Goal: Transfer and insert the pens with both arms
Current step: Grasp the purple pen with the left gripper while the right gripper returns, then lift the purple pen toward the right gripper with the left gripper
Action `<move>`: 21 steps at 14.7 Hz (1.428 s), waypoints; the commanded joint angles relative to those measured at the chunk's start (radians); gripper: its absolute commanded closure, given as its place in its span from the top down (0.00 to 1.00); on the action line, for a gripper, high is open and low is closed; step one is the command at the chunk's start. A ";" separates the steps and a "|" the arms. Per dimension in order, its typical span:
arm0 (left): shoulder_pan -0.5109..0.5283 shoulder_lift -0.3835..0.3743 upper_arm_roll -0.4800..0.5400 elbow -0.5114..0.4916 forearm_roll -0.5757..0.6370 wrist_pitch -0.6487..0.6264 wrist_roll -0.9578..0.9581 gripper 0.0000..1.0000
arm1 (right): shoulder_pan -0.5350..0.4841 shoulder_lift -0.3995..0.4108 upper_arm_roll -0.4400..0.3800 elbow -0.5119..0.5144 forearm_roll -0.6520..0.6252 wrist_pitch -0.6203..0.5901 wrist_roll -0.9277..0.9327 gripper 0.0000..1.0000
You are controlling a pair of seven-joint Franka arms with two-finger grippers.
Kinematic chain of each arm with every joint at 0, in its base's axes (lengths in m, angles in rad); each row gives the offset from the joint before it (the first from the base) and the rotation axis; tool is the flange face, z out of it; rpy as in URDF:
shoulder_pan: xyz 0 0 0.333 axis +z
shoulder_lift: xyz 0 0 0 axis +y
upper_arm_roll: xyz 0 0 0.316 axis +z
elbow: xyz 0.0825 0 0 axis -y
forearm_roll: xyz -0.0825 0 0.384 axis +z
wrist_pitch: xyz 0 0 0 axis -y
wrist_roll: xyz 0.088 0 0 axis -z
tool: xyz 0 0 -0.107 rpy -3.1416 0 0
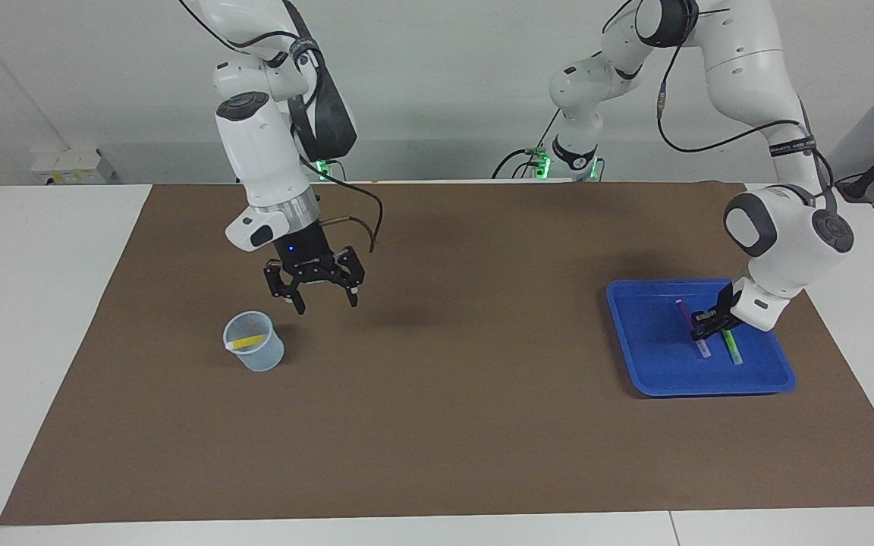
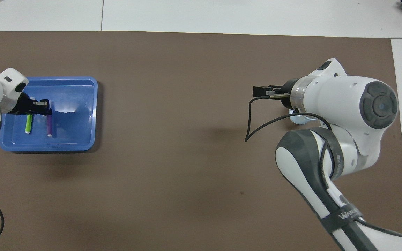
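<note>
On white table: brown mat (image 1: 437,425) | right jaws spread, empty | left jaws: cannot tell, over blue tray (image 1: 649,379)

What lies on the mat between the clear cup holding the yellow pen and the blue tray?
Nothing lies there: between the cup and the blue tray is bare brown mat, plainest in the facing view.

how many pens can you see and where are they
3. The yellow pen leans inside the clear cup. The purple pen and green pen lie side by side in the blue tray.
</note>
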 commanded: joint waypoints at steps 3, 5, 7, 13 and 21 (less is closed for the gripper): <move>-0.080 -0.014 0.004 0.091 0.007 -0.165 -0.270 0.00 | 0.087 0.032 0.001 0.068 0.072 -0.010 0.204 1.00; -0.120 -0.014 0.000 0.131 -0.007 -0.243 -0.386 0.00 | 0.104 0.032 0.001 0.075 0.130 -0.007 0.236 1.00; -0.152 -0.014 -0.001 0.151 -0.009 -0.276 -0.444 0.00 | 0.128 0.032 0.001 0.076 0.182 -0.006 0.241 1.00; -0.163 -0.036 -0.003 0.137 -0.384 -0.312 -0.871 0.00 | 0.182 0.026 0.001 0.098 0.250 0.019 0.409 1.00; -0.283 -0.045 -0.003 0.134 -0.634 -0.294 -1.287 0.00 | 0.245 0.028 0.002 0.107 0.278 0.052 0.596 0.84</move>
